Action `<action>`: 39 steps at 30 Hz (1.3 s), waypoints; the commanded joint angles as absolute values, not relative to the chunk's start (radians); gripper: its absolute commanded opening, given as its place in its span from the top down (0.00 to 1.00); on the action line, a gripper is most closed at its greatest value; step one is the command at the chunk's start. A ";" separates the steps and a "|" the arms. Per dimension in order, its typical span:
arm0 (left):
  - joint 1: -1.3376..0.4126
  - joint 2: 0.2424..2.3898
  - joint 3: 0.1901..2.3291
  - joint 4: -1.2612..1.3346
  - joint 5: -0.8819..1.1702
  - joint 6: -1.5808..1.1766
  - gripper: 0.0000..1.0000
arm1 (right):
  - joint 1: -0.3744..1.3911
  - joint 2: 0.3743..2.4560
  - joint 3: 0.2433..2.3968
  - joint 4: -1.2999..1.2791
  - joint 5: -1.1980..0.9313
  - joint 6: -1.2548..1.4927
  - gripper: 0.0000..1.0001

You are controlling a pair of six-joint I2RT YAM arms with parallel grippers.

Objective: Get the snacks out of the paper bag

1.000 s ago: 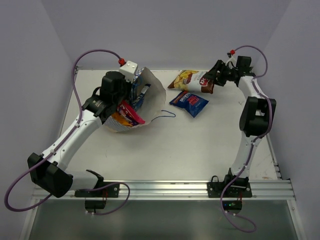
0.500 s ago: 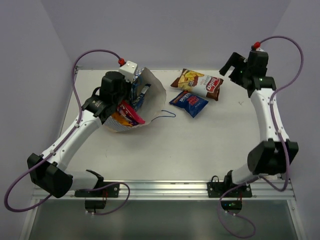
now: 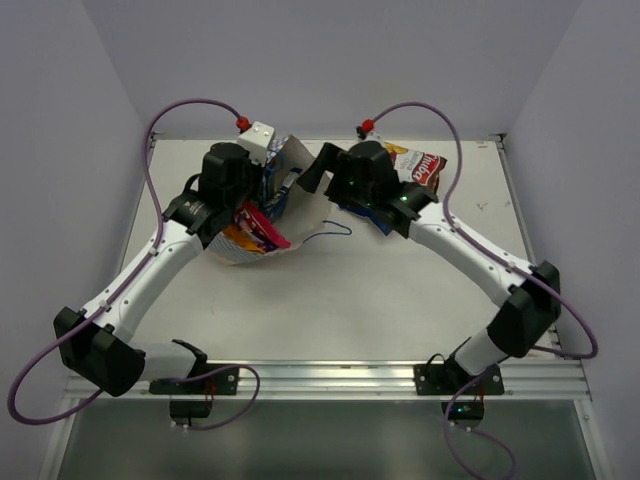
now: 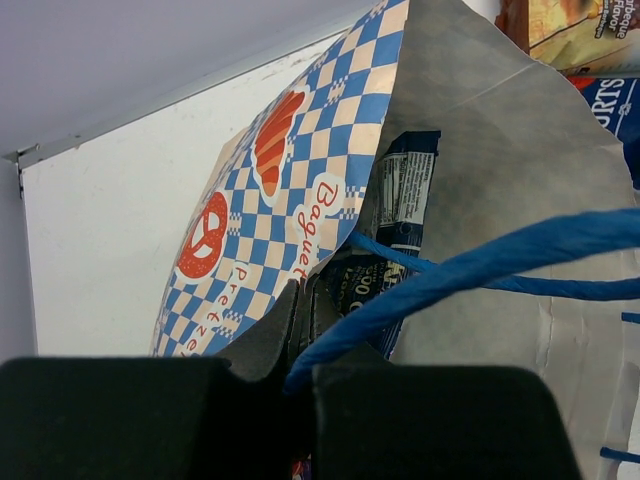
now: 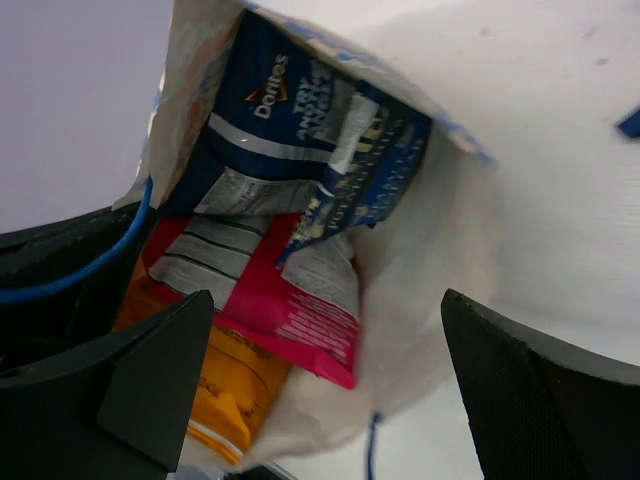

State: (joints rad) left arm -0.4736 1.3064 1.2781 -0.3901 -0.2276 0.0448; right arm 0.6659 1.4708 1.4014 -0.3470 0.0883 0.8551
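Clenches left jaws on paper bag (image 4: pixel 300 170) rim. Spreads right jaws at its mouth, before crumpled Doritos packet (image 5: pixel 290 110) and pink packet (image 5: pixel 290 310).

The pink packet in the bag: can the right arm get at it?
Probably yes: the right gripper hangs open at the mouth of the paper bag, and the pink packet lies exposed inside.

Bright, even light falls from above, and we see only faint, soft shadows on the table (image 3: pixel 400 300) beside the paper bag (image 3: pixel 305 195); the overhead view is sharp. In the wrist views, the blue string handle (image 4: pixel 480 270) before the bag blurs, the bag's inner wall washes nearly white, and the left gripper's fingers (image 4: pixel 120 420) and right gripper's fingers (image 5: pixel 540 390) are dark, unfocused shapes.
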 commanded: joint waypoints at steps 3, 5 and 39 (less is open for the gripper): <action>-0.472 1.258 1.293 -0.426 -0.206 0.032 1.00 | 0.741 1.696 1.604 -0.287 0.124 0.997 0.03; -0.472 1.250 1.292 -0.433 -0.199 0.029 1.00 | 0.742 1.787 1.641 -0.268 0.103 1.022 0.03; -0.468 1.253 1.244 -0.411 -0.347 0.066 1.00 | 0.543 1.464 1.549 -0.189 -0.373 0.786 1.00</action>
State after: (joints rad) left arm -0.4721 1.2606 1.2472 -0.4248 -0.2974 0.0490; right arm 0.6086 1.5627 1.5860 -0.1661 -0.2356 0.8436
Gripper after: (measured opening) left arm 0.015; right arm 0.014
